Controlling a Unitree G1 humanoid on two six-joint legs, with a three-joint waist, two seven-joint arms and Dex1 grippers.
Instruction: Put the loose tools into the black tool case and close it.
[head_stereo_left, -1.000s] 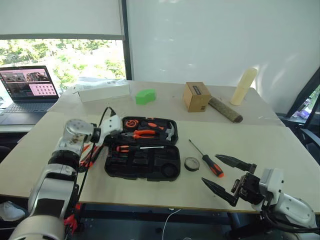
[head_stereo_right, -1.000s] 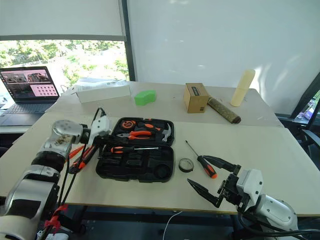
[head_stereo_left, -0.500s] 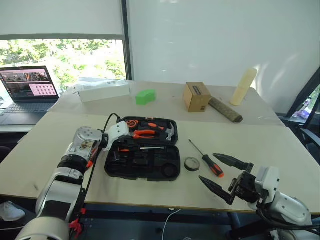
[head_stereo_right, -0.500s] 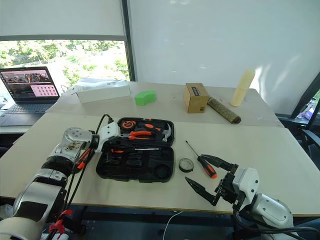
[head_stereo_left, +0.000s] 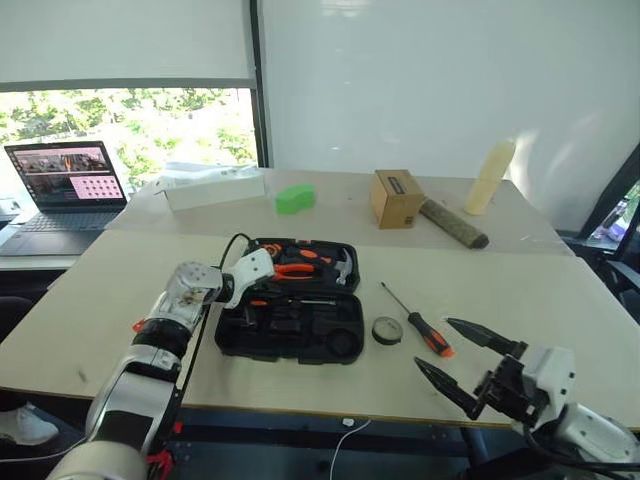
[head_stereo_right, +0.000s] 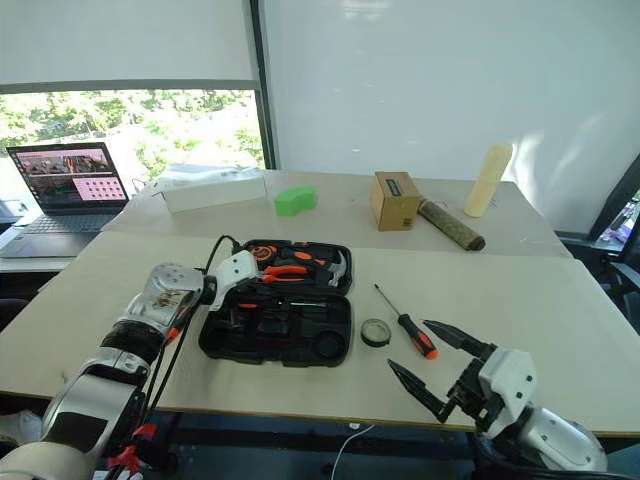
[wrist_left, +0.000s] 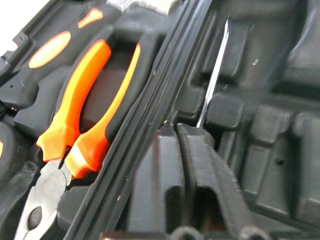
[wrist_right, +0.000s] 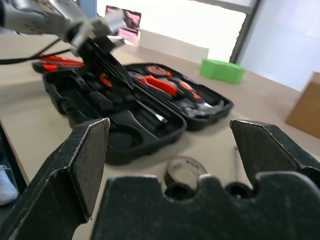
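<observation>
Two loose tools, a screwdriver (head_stereo_left: 420, 322) and tape roll (head_stereo_left: 386, 330), lie just right of the open black tool case (head_stereo_left: 292, 326). Right gripper (head_stereo_left: 466, 364) hangs released nearby; it likely fetches them next. Left wrist view: left gripper (wrist_left: 182, 150), barely parted, is beside a screwdriver shaft (wrist_left: 214, 75) inside the case.

Left hand (head_stereo_right: 243, 290) fingertips possibly hidden.

You see the black tool case (head_stereo_right: 278, 320) lying open in the middle of the frame on the table (head_stereo_right: 560, 310). The left gripper (head_stereo_right: 238, 284) pokes into its left side. To its right lie a small tape roll (head_stereo_right: 375, 332) and a screwdriver (head_stereo_right: 405, 322). At the lower right, the right gripper (head_stereo_right: 432, 366) has its fingers spread wide, holding nothing.
</observation>
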